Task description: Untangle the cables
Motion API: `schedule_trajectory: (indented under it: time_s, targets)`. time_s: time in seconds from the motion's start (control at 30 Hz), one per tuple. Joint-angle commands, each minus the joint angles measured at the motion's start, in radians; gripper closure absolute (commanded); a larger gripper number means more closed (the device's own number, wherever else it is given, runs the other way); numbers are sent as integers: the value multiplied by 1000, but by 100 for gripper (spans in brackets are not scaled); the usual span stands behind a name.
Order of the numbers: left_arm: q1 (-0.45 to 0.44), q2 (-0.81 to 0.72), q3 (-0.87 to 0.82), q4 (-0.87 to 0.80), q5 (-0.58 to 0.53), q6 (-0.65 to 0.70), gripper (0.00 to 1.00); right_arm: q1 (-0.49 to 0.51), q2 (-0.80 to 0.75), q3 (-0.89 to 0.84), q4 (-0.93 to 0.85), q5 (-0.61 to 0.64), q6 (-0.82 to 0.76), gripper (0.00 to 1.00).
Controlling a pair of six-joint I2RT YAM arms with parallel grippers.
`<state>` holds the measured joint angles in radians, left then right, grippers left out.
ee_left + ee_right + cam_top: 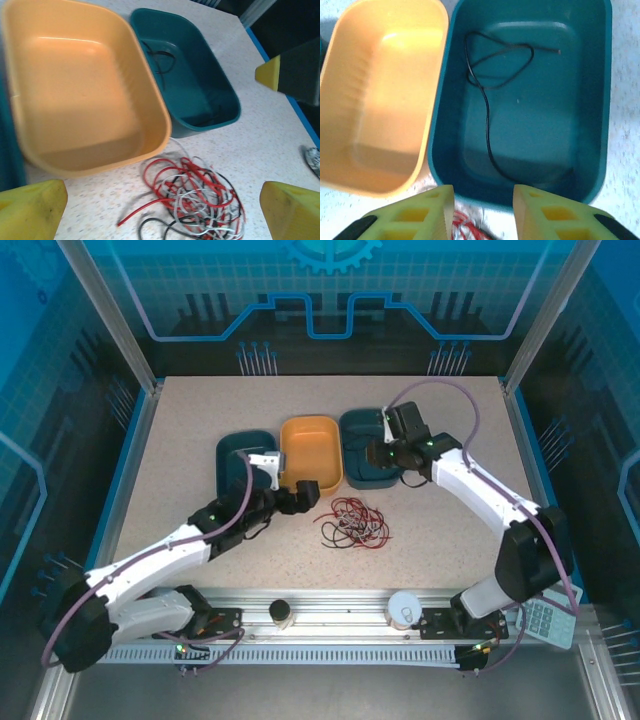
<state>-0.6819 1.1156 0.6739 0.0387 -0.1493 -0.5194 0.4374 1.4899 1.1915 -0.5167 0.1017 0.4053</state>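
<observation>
our left gripper (303, 494) hangs wide open just left of the tangled cables (355, 523), likely lining up a strand. our right gripper (484, 212), parted and empty, hovers over the teal bin (550, 120), where one black cable (487, 115) lies sorted.

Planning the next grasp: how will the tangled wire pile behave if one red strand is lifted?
Probably floppy: the wire pile lies in thin loose curls. Interlaced red, black and whitish loops would likely drag along.
</observation>
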Motion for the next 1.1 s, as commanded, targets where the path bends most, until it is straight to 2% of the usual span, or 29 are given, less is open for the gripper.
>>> schedule_trajectory:
  time_s: [0.0,0.1,0.3,0.43,0.53,0.73,0.8,0.97,1.07]
  targets:
    - [-38,86,68,57,88,9,1,3,-53,-65,-80,-64,66,69]
    - [-73,174,115,61,97,8,3,10,-93,-128,-91,-96,91,73]
    - [-117,298,183,10,79,13,12,53,-193,-278,-10,-115,125,68]
    - [-143,353,189,9,62,21,14,64,-238,-366,47,-125,155,68]
    - [-161,406,200,17,61,21,15,87,-242,-403,76,-108,173,67]
    - [-188,488,206,59,61,-14,25,128,-193,-414,84,-99,190,67]
    - [-188,504,199,67,65,-29,33,140,-177,-409,85,-101,191,67]
    - [-188,505,173,52,36,-47,70,151,-151,-393,81,-93,200,67]
    - [-188,492,150,28,6,-60,86,157,-149,-385,74,-83,197,68]
